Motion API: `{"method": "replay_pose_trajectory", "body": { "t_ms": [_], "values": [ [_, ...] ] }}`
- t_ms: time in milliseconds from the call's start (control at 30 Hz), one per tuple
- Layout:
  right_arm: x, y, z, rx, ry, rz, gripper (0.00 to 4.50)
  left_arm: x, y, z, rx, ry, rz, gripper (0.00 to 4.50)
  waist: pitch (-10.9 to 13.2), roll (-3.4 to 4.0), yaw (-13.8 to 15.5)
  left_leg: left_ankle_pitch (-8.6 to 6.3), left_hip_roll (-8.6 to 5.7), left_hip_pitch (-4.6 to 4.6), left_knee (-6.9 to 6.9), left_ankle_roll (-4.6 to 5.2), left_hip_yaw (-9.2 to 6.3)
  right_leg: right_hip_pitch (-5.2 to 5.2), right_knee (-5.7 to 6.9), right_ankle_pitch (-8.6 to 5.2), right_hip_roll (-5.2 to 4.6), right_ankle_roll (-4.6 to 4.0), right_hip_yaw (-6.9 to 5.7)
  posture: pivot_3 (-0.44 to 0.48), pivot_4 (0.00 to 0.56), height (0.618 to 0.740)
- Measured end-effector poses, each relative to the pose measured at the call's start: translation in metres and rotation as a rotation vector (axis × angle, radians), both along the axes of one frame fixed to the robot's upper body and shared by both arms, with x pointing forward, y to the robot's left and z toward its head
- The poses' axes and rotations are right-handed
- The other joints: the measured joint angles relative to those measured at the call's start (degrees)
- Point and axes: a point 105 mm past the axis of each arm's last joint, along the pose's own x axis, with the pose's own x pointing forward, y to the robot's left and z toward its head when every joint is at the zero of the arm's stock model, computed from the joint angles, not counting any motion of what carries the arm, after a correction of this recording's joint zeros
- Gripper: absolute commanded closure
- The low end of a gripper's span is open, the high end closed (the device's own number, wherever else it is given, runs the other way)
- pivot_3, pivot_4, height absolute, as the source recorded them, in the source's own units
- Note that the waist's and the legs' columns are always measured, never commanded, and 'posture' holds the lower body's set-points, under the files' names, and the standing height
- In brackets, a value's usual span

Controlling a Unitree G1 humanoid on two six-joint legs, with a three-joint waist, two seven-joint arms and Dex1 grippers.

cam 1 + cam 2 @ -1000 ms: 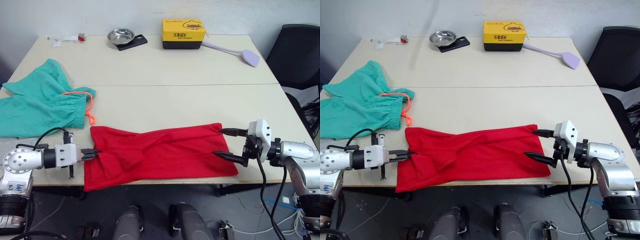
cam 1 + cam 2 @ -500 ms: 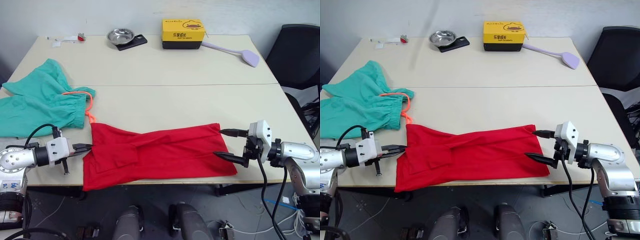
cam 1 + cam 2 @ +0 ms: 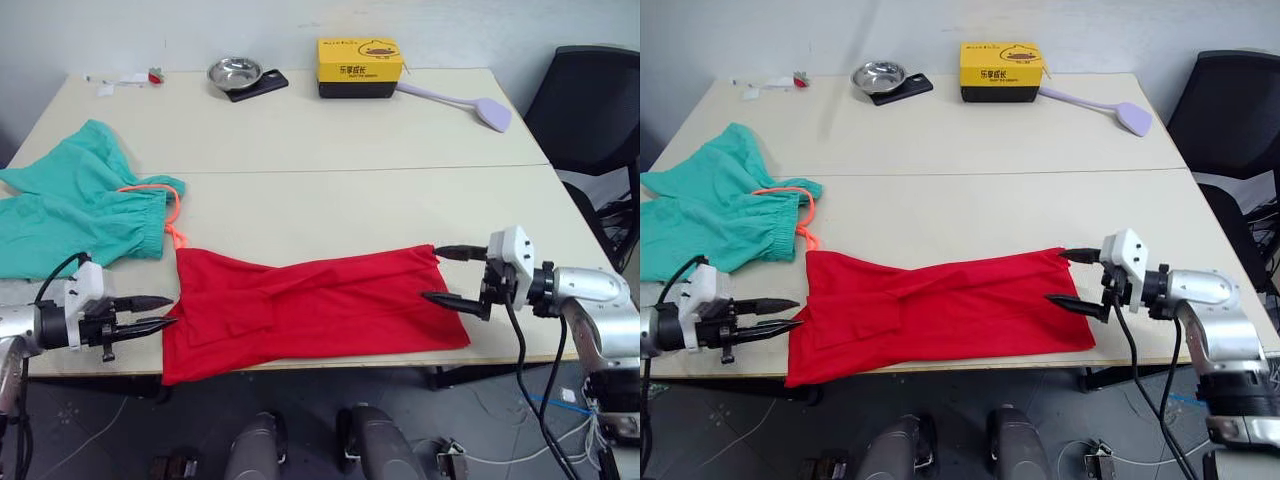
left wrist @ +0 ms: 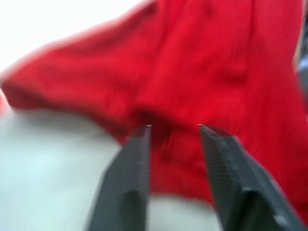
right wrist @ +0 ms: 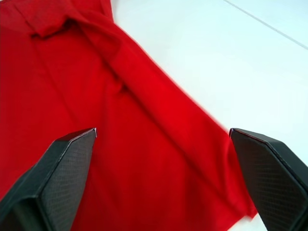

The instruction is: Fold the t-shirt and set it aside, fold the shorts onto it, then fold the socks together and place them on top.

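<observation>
Two grippers flank t-shirt, likely placed to take opposite ends for next fold. Shorts far left, close beside work, partly cut off at edge. Left gripper just off shirt's left edge, fingers narrowly apart, empty. Shirt lies as long band along near table edge. Right gripper spread wide, straddling right end, gripping nothing. Shirt's blue neck band hidden.

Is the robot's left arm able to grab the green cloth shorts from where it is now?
Probably yes. The left gripper is open and empty beside the red t-shirt, and the teal-green shorts lie just beyond it with bare table between.
</observation>
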Motion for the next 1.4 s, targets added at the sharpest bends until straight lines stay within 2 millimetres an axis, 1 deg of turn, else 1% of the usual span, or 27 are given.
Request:
{"method": "replay_pose_trajectory", "body": {
  "t_ms": [33,100,200,300,367,433,533,633,767,833,900,1000,1167,1300,1400],
  "values": [
    [0.005,0.001,0.001,-0.015,0.016,-0.004,0.00,-0.001,-0.007,0.005,-0.028,-0.007,-0.013,1.62,0.00,0.01,-0.02,0.01,-0.01,0.00,0.01,-0.01,0.01,0.00,0.00,0.00,-0.01,0.00,0.01,0.000,0.150,0.740],
    [0.016,0.004,0.000,-0.052,0.056,-0.019,0.00,-0.003,-0.027,0.016,-0.097,-0.028,-0.059,1.62,0.01,0.01,-0.01,0.04,-0.02,-0.01,0.01,-0.08,0.02,-0.01,-0.01,0.00,-0.02,0.00,0.03,0.000,0.150,0.740],
    [0.028,0.003,-0.003,-0.103,0.092,-0.053,0.00,-0.005,-0.044,0.019,-0.148,-0.037,-0.086,1.62,0.01,0.01,-0.02,0.06,-0.02,-0.02,-0.01,-0.11,0.04,-0.02,-0.03,0.00,-0.01,0.00,0.03,0.000,0.150,0.740],
    [0.033,-0.002,-0.009,-0.132,0.129,-0.079,0.00,-0.005,-0.052,0.019,-0.175,-0.047,-0.081,1.62,0.01,0.01,0.00,0.08,-0.03,-0.02,-0.02,-0.14,0.05,-0.03,-0.05,0.00,0.01,0.00,0.05,0.000,0.150,0.740],
    [0.032,-0.002,-0.013,-0.148,0.147,-0.067,0.00,-0.006,-0.055,0.018,-0.182,-0.046,-0.086,1.62,0.01,0.01,0.00,0.08,-0.02,-0.02,-0.02,-0.14,0.05,-0.03,-0.05,0.00,0.02,0.00,0.05,0.000,0.150,0.740],
    [0.031,-0.001,-0.017,-0.163,0.167,-0.049,0.00,-0.007,-0.059,0.014,-0.184,-0.035,-0.096,1.62,0.01,0.01,-0.04,0.08,-0.02,-0.02,-0.02,-0.13,0.06,-0.03,-0.05,0.00,0.02,0.00,0.06,0.000,0.150,0.740],
    [0.032,-0.006,-0.020,-0.174,0.182,-0.060,0.00,-0.010,-0.066,0.008,-0.198,-0.019,-0.114,1.62,0.01,0.01,-0.08,0.08,-0.02,-0.02,-0.02,-0.13,0.07,-0.03,-0.05,0.00,0.02,0.00,0.06,0.000,0.150,0.740],
    [0.036,-0.006,-0.017,-0.181,0.174,-0.061,0.58,-0.010,-0.066,0.007,-0.195,-0.019,-0.112,1.60,0.01,0.01,-0.11,0.08,-0.01,-0.01,-0.02,-0.14,0.06,-0.03,-0.05,0.00,0.03,0.00,0.06,0.000,0.150,0.740],
    [0.037,-0.001,-0.023,-0.173,0.187,-0.055,1.92,-0.010,-0.066,0.006,-0.188,-0.020,-0.110,1.60,0.01,0.01,-0.08,0.08,-0.02,-0.01,-0.02,-0.14,0.07,-0.03,-0.06,0.00,0.02,0.00,0.07,0.000,0.150,0.740],
    [0.038,0.000,-0.026,-0.164,0.198,-0.055,2.66,-0.010,-0.066,0.006,-0.187,-0.019,-0.110,1.60,0.01,0.01,-0.07,0.08,-0.02,-0.01,-0.02,-0.14,0.07,-0.03,-0.06,0.00,0.02,0.00,0.07,0.000,0.150,0.740],
    [0.038,0.002,-0.026,-0.160,0.196,-0.050,3.41,-0.010,-0.066,0.005,-0.186,-0.018,-0.110,1.60,0.01,0.01,-0.07,0.08,-0.02,-0.01,-0.02,-0.14,0.07,-0.03,-0.06,0.00,0.02,0.00,0.07,0.000,0.150,0.740],
    [0.037,0.003,-0.025,-0.158,0.184,-0.035,4.41,-0.010,-0.066,0.005,-0.183,-0.018,-0.111,1.60,0.01,0.01,-0.09,0.08,-0.02,-0.01,-0.02,-0.14,0.07,-0.03,-0.06,0.00,0.02,0.00,0.07,0.000,0.150,0.740],
    [0.029,0.005,-0.020,-0.136,0.147,0.049,4.46,-0.010,-0.066,0.004,-0.174,-0.016,-0.109,1.60,0.01,0.01,-0.05,0.07,-0.02,-0.01,-0.03,-0.13,0.07,-0.03,-0.06,0.00,0.02,0.00,0.06,0.000,0.150,0.740],
    [0.022,-0.003,-0.019,-0.162,0.062,0.100,4.46,-0.010,-0.066,0.003,-0.169,-0.018,-0.109,1.60,0.01,0.01,-0.03,0.07,-0.03,-0.01,-0.01,-0.12,0.07,-0.01,-0.08,0.00,0.02,0.00,0.06,0.000,0.150,0.740],
    [0.019,-0.007,-0.023,-0.182,0.000,0.125,4.46,-0.011,-0.067,0.001,-0.165,-0.022,-0.114,1.60,0.01,0.01,-0.04,0.07,-0.03,-0.01,-0.01,-0.13,0.07,0.00,-0.08,0.00,0.03,0.00,0.06,0.000,0.150,0.740]
  ]
}}
